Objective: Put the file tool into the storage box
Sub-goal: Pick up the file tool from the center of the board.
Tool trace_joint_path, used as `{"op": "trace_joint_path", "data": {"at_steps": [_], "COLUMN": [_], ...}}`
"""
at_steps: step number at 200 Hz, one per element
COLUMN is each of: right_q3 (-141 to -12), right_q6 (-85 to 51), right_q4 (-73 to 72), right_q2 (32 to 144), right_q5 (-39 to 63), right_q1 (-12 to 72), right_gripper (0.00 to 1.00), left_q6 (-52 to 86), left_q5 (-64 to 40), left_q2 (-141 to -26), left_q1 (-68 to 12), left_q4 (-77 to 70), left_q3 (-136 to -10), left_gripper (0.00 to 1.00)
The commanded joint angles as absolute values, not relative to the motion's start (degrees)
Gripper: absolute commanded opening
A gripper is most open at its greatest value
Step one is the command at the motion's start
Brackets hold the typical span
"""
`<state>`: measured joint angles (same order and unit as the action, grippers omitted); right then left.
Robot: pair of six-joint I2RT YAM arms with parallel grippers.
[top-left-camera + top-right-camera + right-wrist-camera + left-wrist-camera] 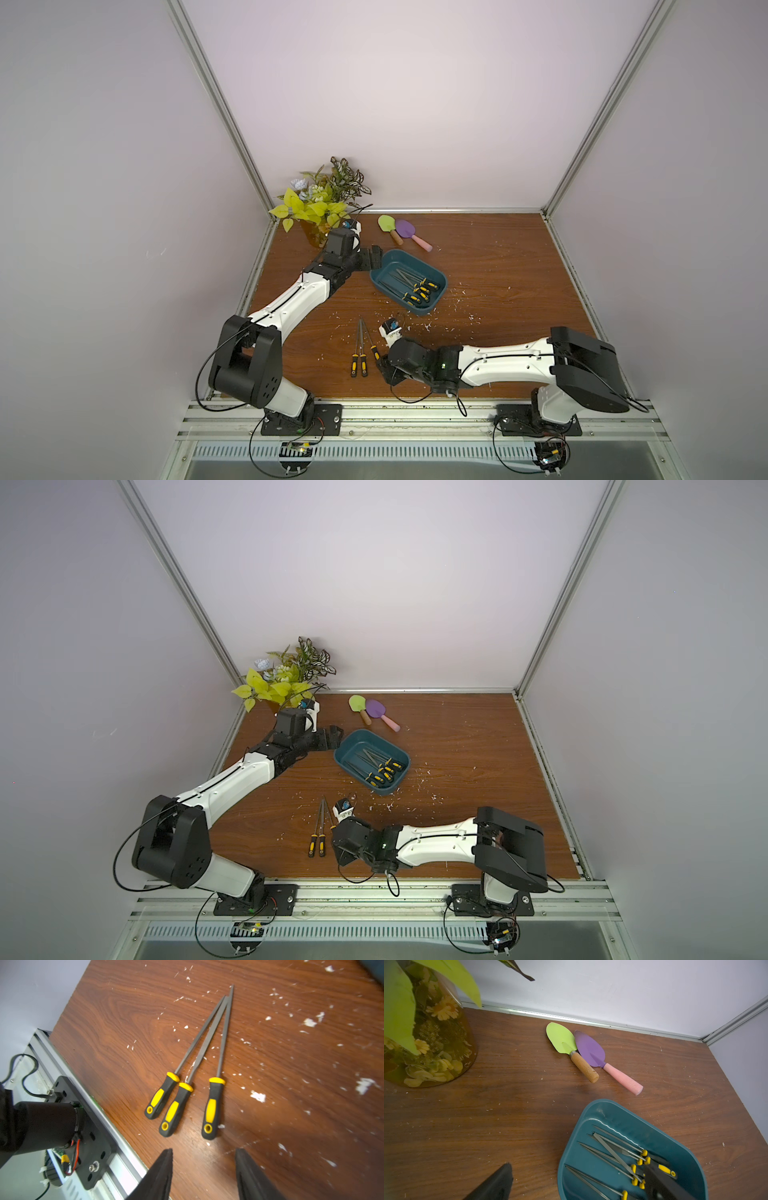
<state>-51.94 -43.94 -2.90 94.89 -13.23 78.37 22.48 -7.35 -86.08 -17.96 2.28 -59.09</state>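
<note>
Top views give you the layout. The storage box [388,266] sits mid-bench at a slant, and the boxed files [417,287] lie in it with their handles gathered at its nearer end. The loose files [358,353] lie on the bench [498,257] by the front rail, blades pointing away. The right arm [498,361] is bent in low beside them, its wrist covering part of one. The left arm [299,295] reaches to the box corner nearest the vase [311,236].

Left wrist view suggests why. The left jaws stand wide, one finger [496,1186] over bare wood outside the box, the other blurred above the handles inside. They hold nothing, and you cannot tell whether they touch the rim. It reads as a post for bracing the box. The green trowel [560,1039] and purple trowel [588,1049] are bystanders.

Right wrist view shows three loose files fanned out, tips crossing and handles spread toward the jaws. The right jaws are partly parted and empty. Their fingers [164,1174] flank the line of the nearest file [213,1105], short of its butt. That file lies apart from its neighbours, so it looks like your cleanest pick.
</note>
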Motion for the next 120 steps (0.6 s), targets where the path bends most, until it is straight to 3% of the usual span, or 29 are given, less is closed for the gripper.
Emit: {"op": "trace_joint_path", "data": {"at_steps": [1,120], "right_q3": [-55.5,-65.1], "right_q6": [-42.1,-41.8], "right_q4": [-0.5,7.1], "right_q2": [97.1,108.9], "right_q5": [-14.0,-17.9], "right_q1": [78.8,80.2], "right_gripper": [0.53,0.48], "left_q6": [22.6,22.4], "left_q5": [-7.8,-8.2], "left_q2": [-84.6,-84.3], "left_q1": [-17.4,-17.4], "left_q4": [1.4,1.5], "left_q3": [-59.2,-59.3], "left_gripper": [1.00,1.00]}}
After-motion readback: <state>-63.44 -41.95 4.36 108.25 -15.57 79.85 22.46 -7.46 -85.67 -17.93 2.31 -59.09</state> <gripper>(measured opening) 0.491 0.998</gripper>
